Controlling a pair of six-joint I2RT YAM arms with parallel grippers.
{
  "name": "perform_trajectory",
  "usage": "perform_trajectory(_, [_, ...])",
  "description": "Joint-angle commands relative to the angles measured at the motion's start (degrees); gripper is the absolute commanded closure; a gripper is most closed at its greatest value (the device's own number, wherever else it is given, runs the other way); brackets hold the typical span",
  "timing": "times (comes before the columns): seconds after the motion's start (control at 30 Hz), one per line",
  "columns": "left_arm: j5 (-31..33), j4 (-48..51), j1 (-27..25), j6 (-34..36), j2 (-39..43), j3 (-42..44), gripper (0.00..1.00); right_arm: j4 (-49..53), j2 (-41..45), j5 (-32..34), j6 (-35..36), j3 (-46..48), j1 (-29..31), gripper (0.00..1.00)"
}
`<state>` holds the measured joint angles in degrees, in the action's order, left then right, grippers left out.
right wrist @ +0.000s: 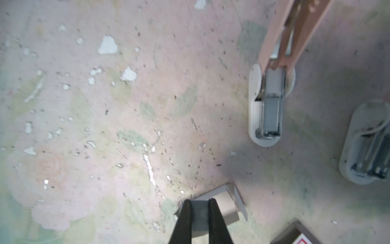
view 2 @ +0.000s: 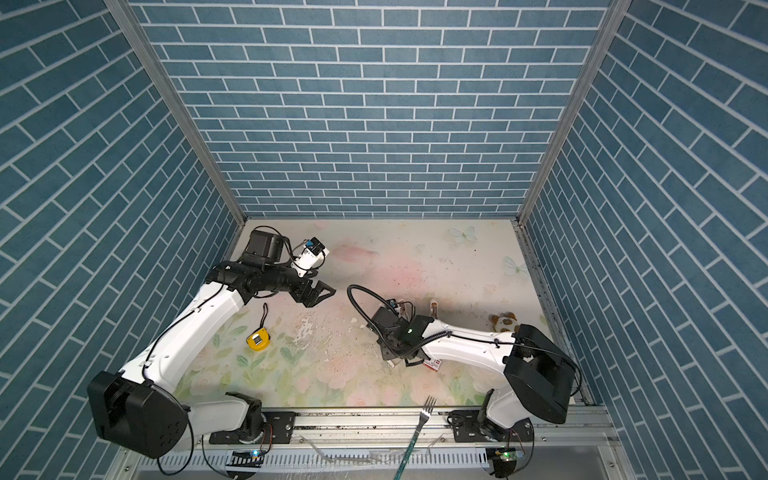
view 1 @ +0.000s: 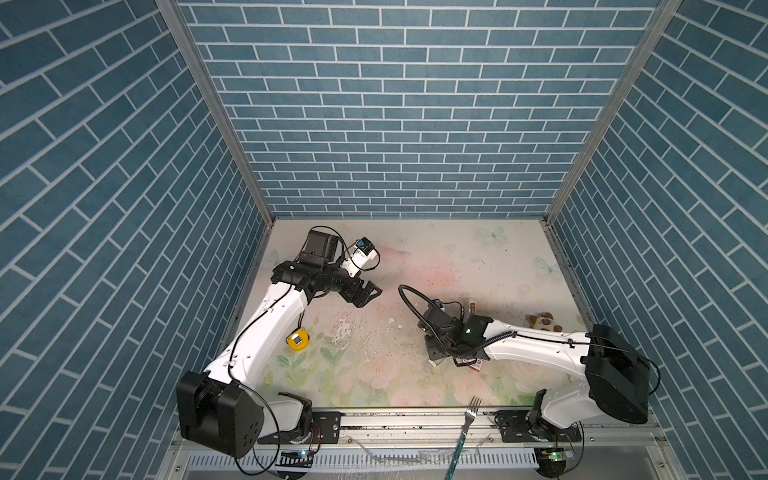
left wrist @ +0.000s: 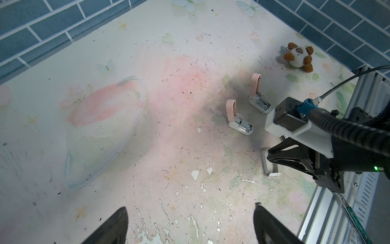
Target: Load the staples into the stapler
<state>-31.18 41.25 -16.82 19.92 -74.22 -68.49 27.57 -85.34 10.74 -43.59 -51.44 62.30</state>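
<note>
While the left gripper (view 1: 371, 296) is hanging wide open near ten o'clock on the table (view 1: 436, 257) in both top views, the right arm (view 1: 532, 345) is covering its own fingers near four o'clock, above one white-and-red box (view 1: 478, 366). One tape measure (view 1: 298, 340) is lying at eight o'clock, one fork (view 1: 468, 417) at six and one plush toy (view 1: 540, 322) at three.

The left wrist view is showing two staplers (left wrist: 240, 125), both standing open.

The right wrist view is showing the right gripper (right wrist: 199, 203) pinching the staples (right wrist: 199, 213) narrowly over their pale tray (right wrist: 224, 203).
</note>
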Motion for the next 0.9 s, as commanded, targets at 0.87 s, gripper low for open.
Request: perform_trajectory(0.87, [-0.7,-1.5,1.2,-1.4,0.6,1.5,0.06,-5.6,13.5,1.0,11.0,9.8,-19.6,0.91])
